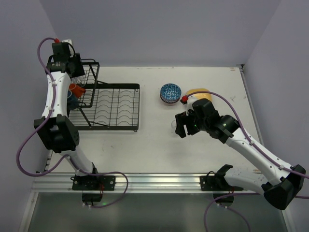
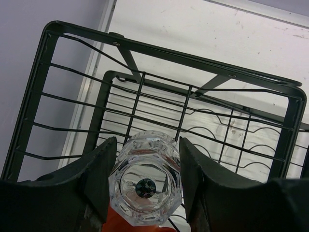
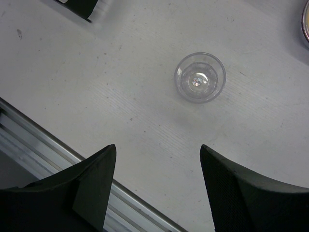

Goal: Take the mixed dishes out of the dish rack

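Object: faceted glass (image 2: 145, 186), clear, seen end-on from above.
Location: inside the raised basket section of the dish rack (image 2: 169, 48), at the far left of the worktop (image 3: 96, 72). It stands just above the orange mug (image 2: 120, 226).
Handling estimate: rigid, light, smooth-walled and brittle. It is likely to slip under a loose hold and chip if knocked on the wires.
Hold point: two opposite flat facets on the upper wall, where the pads seat squarely. Avoid the corners between facets.
Left pincer (image 2: 147, 142): pinching the faceted glass. One finger (image 2: 104, 169) lies against its left side and the other against its right, with no gap visible on either side.
Object relative to left pincer: centred between the fingers, its near end toward the palm and its body reaching out past the fingertips.
Extraction caution: the basket wires stand close on the far side, so a straight vertical lift looks safest.
Right pincer (image 3: 158, 147): spread and holding nothing, hovering above the worktop at right of centre.
Second object: round glass (image 3: 200, 77), upright on the bare worktop, apart from the right pincer and beyond its fingertips.
Already unloaded: blue-white bowl (image 1: 170, 93) and yellow plate (image 1: 198, 91), far of the right pincer.
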You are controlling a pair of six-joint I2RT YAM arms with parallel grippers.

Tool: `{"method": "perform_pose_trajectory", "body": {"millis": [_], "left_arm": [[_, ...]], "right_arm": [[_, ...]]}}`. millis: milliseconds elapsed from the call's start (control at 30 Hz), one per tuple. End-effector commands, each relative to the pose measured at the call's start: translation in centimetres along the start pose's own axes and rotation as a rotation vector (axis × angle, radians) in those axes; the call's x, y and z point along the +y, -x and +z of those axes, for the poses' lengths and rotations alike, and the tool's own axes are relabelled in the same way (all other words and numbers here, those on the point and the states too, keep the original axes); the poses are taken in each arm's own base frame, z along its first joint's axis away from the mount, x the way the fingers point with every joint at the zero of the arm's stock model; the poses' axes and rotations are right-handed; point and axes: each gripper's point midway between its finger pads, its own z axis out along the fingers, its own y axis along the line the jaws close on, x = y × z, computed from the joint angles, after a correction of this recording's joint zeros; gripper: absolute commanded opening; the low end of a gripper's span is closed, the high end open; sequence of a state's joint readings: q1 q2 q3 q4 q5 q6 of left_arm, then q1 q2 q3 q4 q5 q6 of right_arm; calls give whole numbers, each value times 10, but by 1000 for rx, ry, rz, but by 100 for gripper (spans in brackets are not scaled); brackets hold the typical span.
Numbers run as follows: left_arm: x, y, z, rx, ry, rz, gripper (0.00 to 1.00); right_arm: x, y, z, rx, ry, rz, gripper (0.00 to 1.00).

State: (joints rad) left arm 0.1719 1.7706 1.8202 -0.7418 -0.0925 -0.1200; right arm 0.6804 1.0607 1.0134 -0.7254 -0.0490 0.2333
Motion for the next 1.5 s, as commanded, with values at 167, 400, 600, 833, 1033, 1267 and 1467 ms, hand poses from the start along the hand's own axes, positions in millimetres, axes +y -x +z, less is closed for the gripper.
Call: {"method": "perform_pose_trajectory", "body": {"millis": [167, 400, 600, 833, 1033, 1267, 1467], "left_arm": [[-2, 58, -62, -201, -35, -70, 0], [-8, 81, -102, -297, -84, -93, 0], [-51, 106, -192, -445, -353, -76, 0], [-146, 81, -300, -557, -812, -23, 0], [-171, 28, -393, -641, -1317, -141, 0], [-172, -15, -427, -569, -1566, -496, 0], [-186, -40, -404, -399, -1562, -726, 0]], "right_arm": [[3, 10, -2, -37, 16, -19, 72], [1, 12, -2, -41, 6, -18, 72], [4, 30, -15, -145, 15, -7, 73], [21, 78, -66, -459, 112, 31, 74], [97, 110, -149, -868, 623, -16, 75], [156, 129, -191, -910, 1070, -68, 72], [181, 159, -183, -878, 1138, -39, 68]]}}
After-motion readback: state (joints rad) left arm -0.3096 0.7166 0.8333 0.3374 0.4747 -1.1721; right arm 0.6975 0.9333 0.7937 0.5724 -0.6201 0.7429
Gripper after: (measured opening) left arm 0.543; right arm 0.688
